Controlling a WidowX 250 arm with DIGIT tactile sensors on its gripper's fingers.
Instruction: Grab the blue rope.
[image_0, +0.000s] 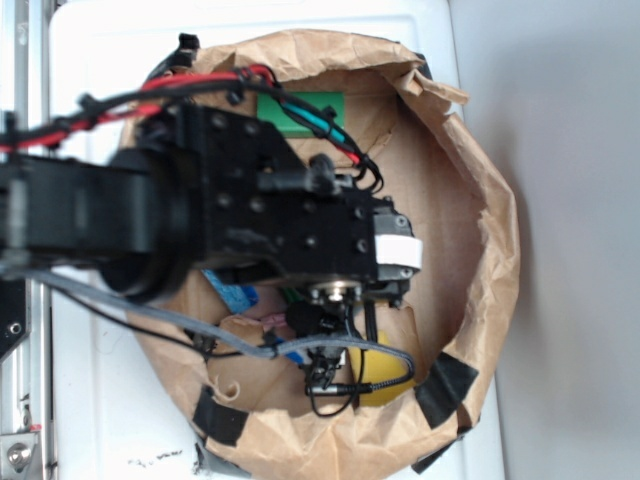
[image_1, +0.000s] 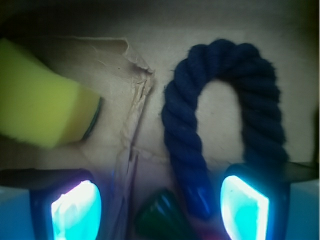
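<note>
The blue rope (image_1: 182, 130) is a thick navy twisted cord bent in an arch on brown paper, its curve away from me in the wrist view. Its left leg ends in a shiny blue cap (image_1: 202, 197) lying between my fingers, close to the right pad (image_1: 244, 210). The rope's right leg runs behind that finger. My gripper (image_1: 160, 210) is open and low over the paper, with nothing squeezed between the glowing cyan pads. In the exterior view the black arm (image_0: 280, 215) covers the rope and most of the gripper.
A yellow sponge (image_1: 40, 105) lies at the left in the wrist view, beside a torn paper flap (image_1: 135, 95). A dark green ridged toy piece (image_1: 160, 215) sits between my fingers. The crumpled paper bag wall (image_0: 490, 230) rings the workspace, with a green block (image_0: 305, 105) at its far side.
</note>
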